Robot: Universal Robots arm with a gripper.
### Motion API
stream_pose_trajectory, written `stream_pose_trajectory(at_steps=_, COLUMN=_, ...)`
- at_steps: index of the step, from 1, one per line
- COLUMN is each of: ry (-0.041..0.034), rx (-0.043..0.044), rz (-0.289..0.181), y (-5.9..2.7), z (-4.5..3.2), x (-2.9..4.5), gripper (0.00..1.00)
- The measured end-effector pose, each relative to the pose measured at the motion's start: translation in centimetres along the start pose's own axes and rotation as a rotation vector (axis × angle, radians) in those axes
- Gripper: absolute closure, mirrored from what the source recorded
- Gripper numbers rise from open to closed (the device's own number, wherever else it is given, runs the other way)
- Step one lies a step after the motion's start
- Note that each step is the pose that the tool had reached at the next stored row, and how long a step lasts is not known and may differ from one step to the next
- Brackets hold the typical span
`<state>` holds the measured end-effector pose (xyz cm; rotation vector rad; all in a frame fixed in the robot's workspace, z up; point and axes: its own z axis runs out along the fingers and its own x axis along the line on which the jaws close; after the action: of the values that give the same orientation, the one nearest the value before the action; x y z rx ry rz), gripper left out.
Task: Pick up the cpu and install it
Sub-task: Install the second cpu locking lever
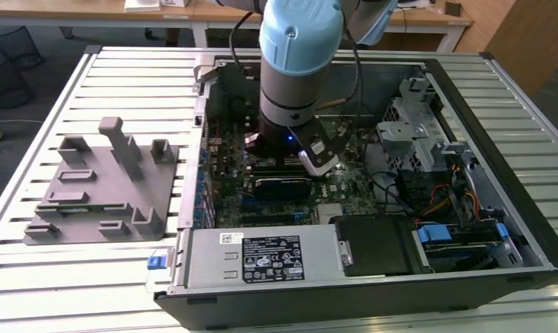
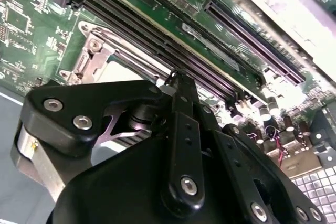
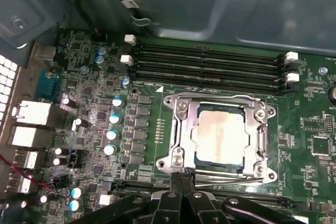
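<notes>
I found the cpu (image 3: 219, 132) seated inside the socket frame (image 3: 181, 129); the gripper (image 3: 181, 179) beside that frame seemingly closed, empty.

Workshop: slatted bench (image 1: 93, 277), open computer case (image 1: 500, 139)

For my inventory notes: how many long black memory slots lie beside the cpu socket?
4 memory slots, parallel in one row beside the socket holding the cpu. More may be hidden behind the gripper.

Arm (image 1: 297, 62) reaching down, hand (image 3: 181, 177) closed, empty
</notes>
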<state>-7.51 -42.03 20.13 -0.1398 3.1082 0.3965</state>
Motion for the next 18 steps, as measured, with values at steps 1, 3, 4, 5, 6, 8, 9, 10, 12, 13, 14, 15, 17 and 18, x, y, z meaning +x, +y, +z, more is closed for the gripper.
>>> stream_pose_trajectory(at_steps=1, ry=-0.0001, rx=-0.0010, rz=0.000, y=-0.03, z=0.01, x=0.11, gripper=0.89)
stream_pose_trajectory(at_steps=3, ry=-0.0003, rx=-0.0032, rz=0.000, y=-0.08, z=0.04, x=0.40, gripper=0.89)
stream_pose_trajectory(at_steps=4, ry=-0.0004, rx=-0.0043, rz=0.000, y=-0.10, z=0.07, x=0.55, gripper=0.89)
stream_pose_trajectory(at_steps=5, ry=-0.0006, rx=-0.0061, rz=0.000, y=-0.11, z=0.10, x=0.70, gripper=0.89)
stream_pose_trajectory(at_steps=6, ry=-0.0007, rx=-0.0084, rz=0.000, y=-0.11, z=0.15, x=0.85, gripper=0.89)
stream_pose_trajectory(at_steps=8, ry=-0.0014, rx=-0.0139, rz=0.000, y=-0.13, z=0.33, x=1.01, gripper=0.89)
stream_pose_trajectory(at_steps=9, ry=-0.0016, rx=-0.0176, rz=0.000, y=-0.16, z=0.43, x=1.06, gripper=0.89)
stream_pose_trajectory(at_steps=10, ry=-0.0019, rx=-0.0218, rz=0.000, y=-0.18, z=0.51, x=1.12, gripper=0.89)
stream_pose_trajectory(at_steps=12, ry=-0.0030, rx=-0.0336, rz=0.000, y=-0.20, z=0.64, x=1.22, gripper=0.89)
stream_pose_trajectory(at_steps=13, ry=-0.0036, rx=-0.0405, rz=0.000, y=-0.21, z=0.67, x=1.27, gripper=0.89)
stream_pose_trajectory(at_steps=14, ry=-0.0042, rx=-0.0468, rz=0.000, y=-0.21, z=0.71, x=1.31, gripper=0.89)
stream_pose_trajectory(at_steps=15, ry=-0.0046, rx=-0.0517, rz=0.000, y=-0.22, z=0.75, x=1.34, gripper=0.89)
stream_pose_trajectory(at_steps=17, ry=-0.0051, rx=-0.0573, rz=0.000, y=-0.25, z=0.88, x=1.37, gripper=0.89)
stream_pose_trajectory(at_steps=18, ry=-0.0053, rx=-0.0592, rz=0.000, y=-0.26, z=0.94, x=1.38, gripper=0.89)
